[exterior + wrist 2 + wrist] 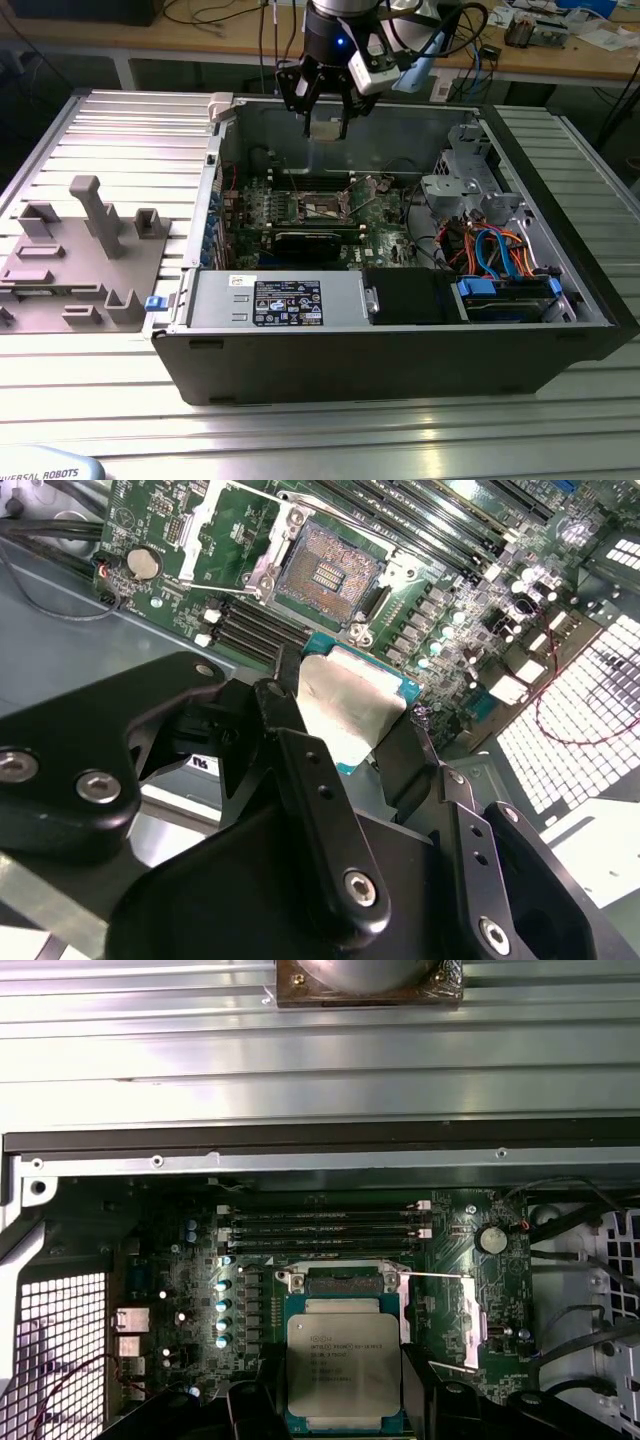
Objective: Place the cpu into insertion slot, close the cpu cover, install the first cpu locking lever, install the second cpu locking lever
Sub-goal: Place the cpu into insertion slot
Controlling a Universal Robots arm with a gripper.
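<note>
My gripper [326,112] hangs above the back of the open computer case [560,330], shut on the cpu [326,130]. In both wrist views the black fingers clamp two opposite edges of the silver-topped cpu [350,705] [343,1365]. Below it on the green board lies the insertion slot [325,570] [322,205], bare with its dark contact field showing. The cpu is well above the slot, not touching it. The cpu cover [222,525] [470,1325] stands flipped open beside the slot. A thin wire lever [435,1276] sticks out next to it.
Long black memory slots [325,1225] run beside the socket. A power supply [290,300] and a drive bay with blue and orange cables [500,260] fill the case's near side. A grey fixture block [80,250] sits on the ribbed table at the exterior view's left.
</note>
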